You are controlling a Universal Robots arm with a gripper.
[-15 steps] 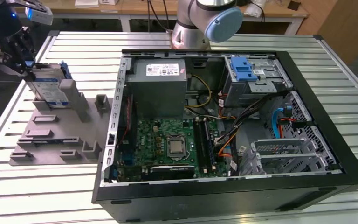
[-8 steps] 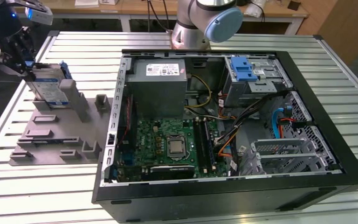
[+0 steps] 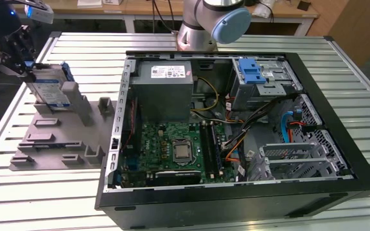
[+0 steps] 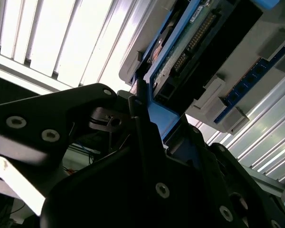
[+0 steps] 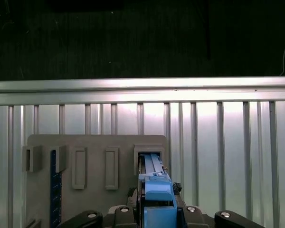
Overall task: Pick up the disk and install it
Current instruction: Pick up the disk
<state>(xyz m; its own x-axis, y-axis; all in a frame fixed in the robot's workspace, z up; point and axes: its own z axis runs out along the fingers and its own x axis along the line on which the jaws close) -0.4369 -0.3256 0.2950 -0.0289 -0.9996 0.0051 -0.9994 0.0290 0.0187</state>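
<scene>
Exterior view: gripper (image 3: 25,65) at the top edge of the disk (image 3: 48,89), which stands upright in a slot of the grey holder (image 3: 56,144), on the exterior view's left, well apart from the open computer case (image 3: 339,120).

Second wrist view: fingers (image 4: 135,109) look pressed against the blue caddy. I judge them pinching the disk by that edge, but the contact is narrow.

First wrist view: the disk's lower end sits inside the holder's slot (image 5: 149,152).

Risks for you to watch:
- The grip is on the plastic rim only, so the disk may pivot or slip under its own weight.
- If it comes out tilted it could bind on the slot walls and drag the holder.
- The loose cables (image 3: 236,137) in the case could snag the caddy.
</scene>
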